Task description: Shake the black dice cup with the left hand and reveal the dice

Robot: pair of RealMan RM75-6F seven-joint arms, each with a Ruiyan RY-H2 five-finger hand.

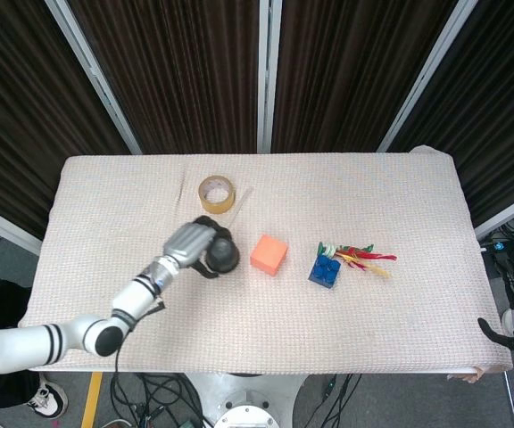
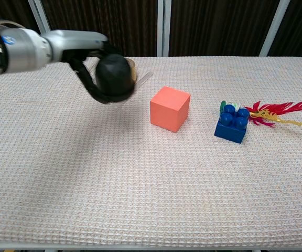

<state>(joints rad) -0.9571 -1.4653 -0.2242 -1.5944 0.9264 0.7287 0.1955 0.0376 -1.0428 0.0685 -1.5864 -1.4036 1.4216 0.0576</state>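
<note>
Head view showed the left hand (image 1: 192,245) wrapped around the black dice cup (image 1: 222,255), its dark fingers (image 2: 90,84) curled around the cup's side. The cup was held clear of the table (image 1: 400,294), upside down, just left of the orange cube (image 1: 269,253) and on the near side of the tape roll (image 1: 216,193). Chest view put the same cup (image 2: 114,76) in front of the tape roll, hiding most of it, with the clear stick (image 2: 144,76) poking out to the cup's right. No dice could be made out in either view. Right of the cube stood the blue brick (image 1: 325,270), and a bundle of red, yellow and green feathers (image 1: 364,258) lay touching its far right side. The right hand (image 1: 494,331) showed at the near right edge of the head view, off the table, its fingers open.
</note>
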